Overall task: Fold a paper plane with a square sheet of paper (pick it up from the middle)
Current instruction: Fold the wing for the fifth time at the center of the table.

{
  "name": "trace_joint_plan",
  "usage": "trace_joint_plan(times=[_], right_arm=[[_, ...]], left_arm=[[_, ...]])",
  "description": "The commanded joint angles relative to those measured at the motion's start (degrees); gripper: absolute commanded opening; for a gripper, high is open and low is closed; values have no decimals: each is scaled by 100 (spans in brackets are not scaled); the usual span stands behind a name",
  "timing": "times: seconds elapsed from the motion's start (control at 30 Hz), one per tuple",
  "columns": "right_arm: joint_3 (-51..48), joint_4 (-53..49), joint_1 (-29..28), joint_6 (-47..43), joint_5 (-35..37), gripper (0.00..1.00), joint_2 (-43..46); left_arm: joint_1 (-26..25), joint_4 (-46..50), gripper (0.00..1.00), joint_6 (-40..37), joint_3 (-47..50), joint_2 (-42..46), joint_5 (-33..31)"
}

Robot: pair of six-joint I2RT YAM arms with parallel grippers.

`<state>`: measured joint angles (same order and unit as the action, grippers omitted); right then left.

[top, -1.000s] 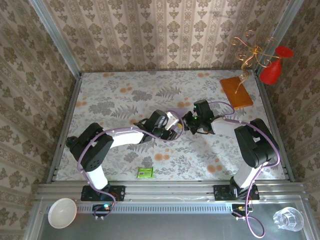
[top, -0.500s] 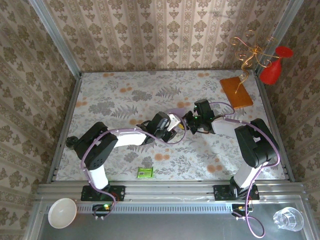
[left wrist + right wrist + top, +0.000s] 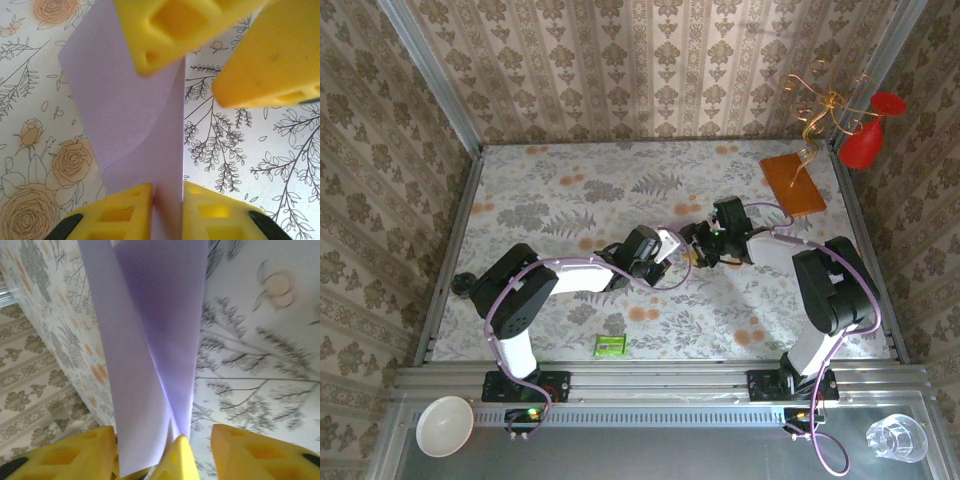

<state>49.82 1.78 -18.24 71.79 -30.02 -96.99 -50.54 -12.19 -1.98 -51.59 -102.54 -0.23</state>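
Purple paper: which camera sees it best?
The left wrist view. It shows the purple paper face-on, with its corner, edges and crease. The right wrist view is so close that the paper runs off the top. In the top external view it is a tiny pale sliver.

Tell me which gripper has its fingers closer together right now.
The left gripper: its fingers stand nearly together, with a thin strip of the paper showing between them. The right gripper has its fingers spread well apart.

Two tools, left tool and right tool — one lavender sheet, one orange board, one green packet.
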Motion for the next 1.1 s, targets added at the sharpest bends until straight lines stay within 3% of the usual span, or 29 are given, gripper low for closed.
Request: trace_joint_plan(times=[0.0, 0.27, 0.67, 1.07], right_arm=[[168, -619, 243, -487, 236, 59, 347], [-18, -922, 660, -1005, 482, 61, 659], [-468, -706, 779, -1795, 695, 66, 979], [-608, -321, 669, -2377, 436, 66, 860]], left_arm=[[-2, -56, 21, 13, 70, -99, 105], [129, -41, 16, 308, 5, -220, 708], [819, -178, 11, 1580, -143, -490, 2506], [1290, 743, 8, 2612, -806, -769, 3507]])
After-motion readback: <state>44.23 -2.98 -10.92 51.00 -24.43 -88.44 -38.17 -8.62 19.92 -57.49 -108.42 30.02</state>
